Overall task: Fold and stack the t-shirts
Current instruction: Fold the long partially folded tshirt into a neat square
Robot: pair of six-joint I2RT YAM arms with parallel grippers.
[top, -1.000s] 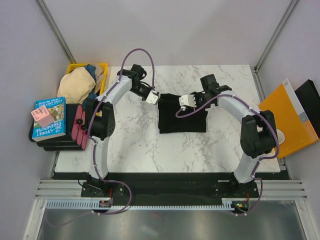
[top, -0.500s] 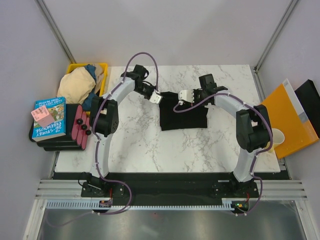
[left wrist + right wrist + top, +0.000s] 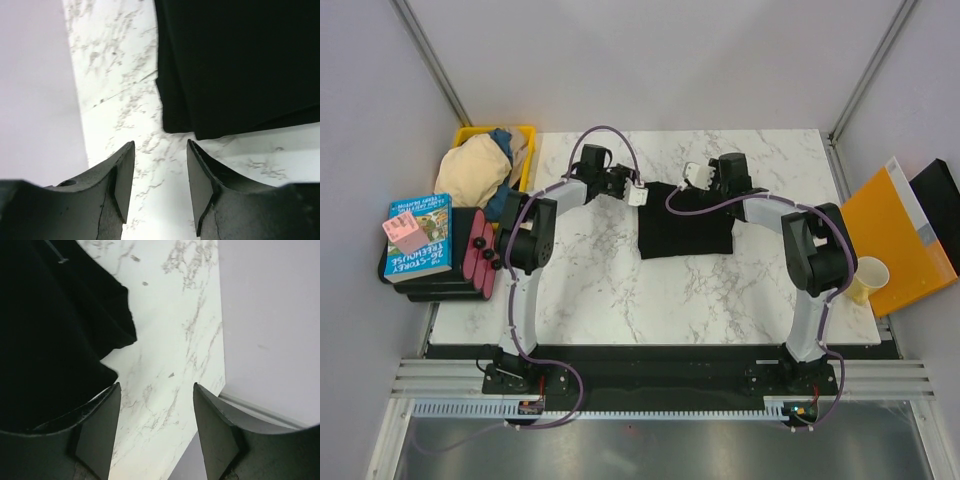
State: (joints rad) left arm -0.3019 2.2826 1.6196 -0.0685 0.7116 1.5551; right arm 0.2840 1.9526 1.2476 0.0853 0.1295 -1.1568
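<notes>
A black t-shirt point(image 3: 685, 225) lies folded into a compact rectangle at the middle back of the marble table point(image 3: 600, 290). My left gripper point(image 3: 639, 196) hovers just off its far left corner, open and empty. In the left wrist view the left gripper point(image 3: 160, 145) has bare marble between its fingers, and the black t-shirt point(image 3: 240, 65) lies just ahead. My right gripper point(image 3: 689, 177) hangs beyond the shirt's far edge, also open and empty. The right wrist view shows the right gripper point(image 3: 156, 386) over marble, with the black t-shirt point(image 3: 50, 315) to the left. A beige t-shirt point(image 3: 472, 170) and a blue one point(image 3: 504, 138) lie bunched in the yellow bin.
The yellow bin point(image 3: 527, 135) stands off the table's far left corner. Below it are a stack of books point(image 3: 418, 238) and red dumbbells point(image 3: 480, 256). An orange folder point(image 3: 895, 235) and a pale yellow mug sit off the right edge. The table's far edge is close to both grippers.
Both grippers have opened and let go of the black t-shirt, then drawn back toward the far edge. The shirt has settled flat in its folded shape.
</notes>
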